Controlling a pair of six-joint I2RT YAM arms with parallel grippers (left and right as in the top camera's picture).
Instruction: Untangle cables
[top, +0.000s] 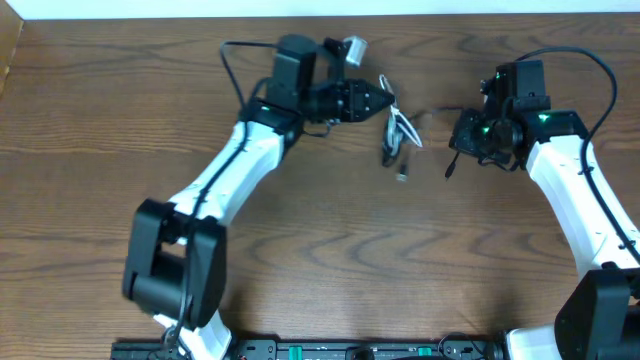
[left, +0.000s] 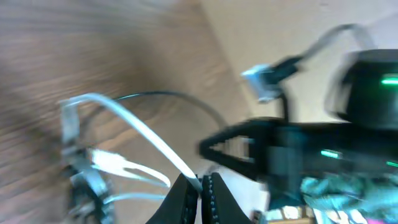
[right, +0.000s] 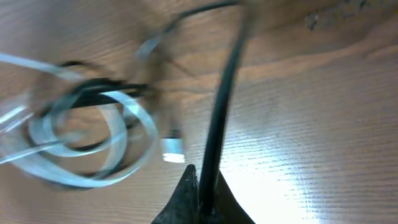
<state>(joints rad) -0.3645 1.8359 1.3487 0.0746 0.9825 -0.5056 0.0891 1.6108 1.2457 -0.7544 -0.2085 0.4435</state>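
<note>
The white cable hangs in loops between the two arms at the table's far middle, its plug low near the wood. My left gripper is shut on the white cable, pinched between the fingertips. The black cable runs from the bundle toward my right gripper, which is shut on it at the fingertips. In the right wrist view the white loops and a black loop lie together at the left, blurred.
Wood table all around. The right arm's body fills the right side of the left wrist view. The table's far edge runs well behind both grippers.
</note>
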